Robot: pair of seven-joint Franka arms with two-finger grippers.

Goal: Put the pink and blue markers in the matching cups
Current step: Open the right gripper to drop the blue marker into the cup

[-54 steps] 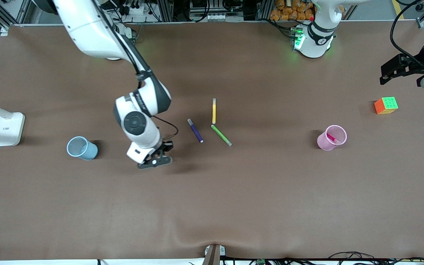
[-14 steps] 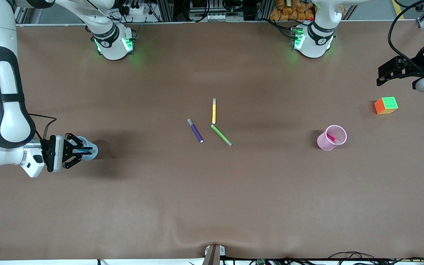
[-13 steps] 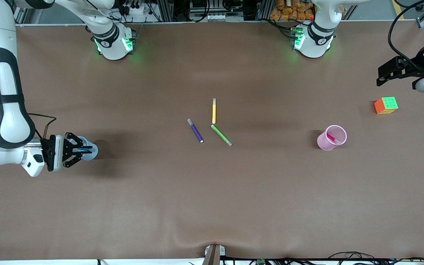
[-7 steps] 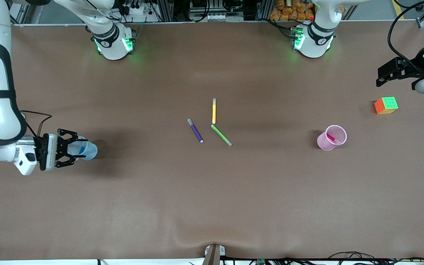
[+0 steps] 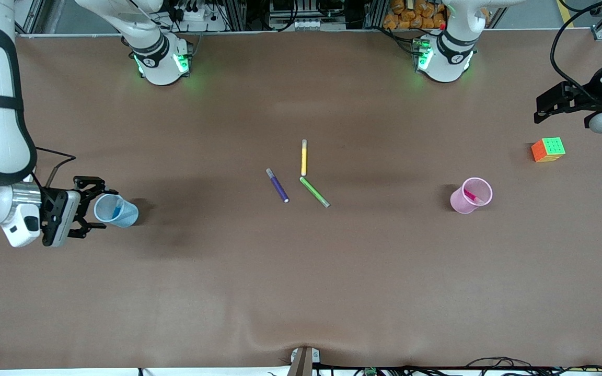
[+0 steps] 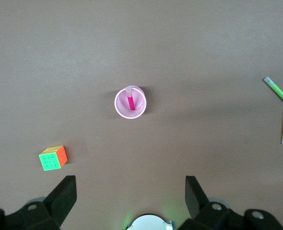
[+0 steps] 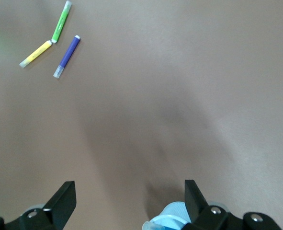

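The light blue mesh cup (image 5: 116, 210) stands toward the right arm's end of the table, with the blue marker (image 5: 117, 210) inside it. My right gripper (image 5: 94, 207) is open and empty, just beside the cup's rim. The cup's rim also shows in the right wrist view (image 7: 175, 221), by one of my fingers (image 7: 196, 199). The pale pink cup (image 5: 471, 195) stands toward the left arm's end with the pink marker (image 5: 471, 196) in it. Both show in the left wrist view, cup (image 6: 119, 106) and marker (image 6: 131, 101). My left gripper (image 5: 541, 108) waits open, high above the table's end.
A purple marker (image 5: 277, 185), a yellow marker (image 5: 304, 157) and a green marker (image 5: 314, 191) lie together mid-table. A colourful puzzle cube (image 5: 548, 149) sits near the left arm's end.
My right gripper brought the blue marker over the blue cup, opened and let it drop in. It has since drawn back from the cup. The left arm has not moved.
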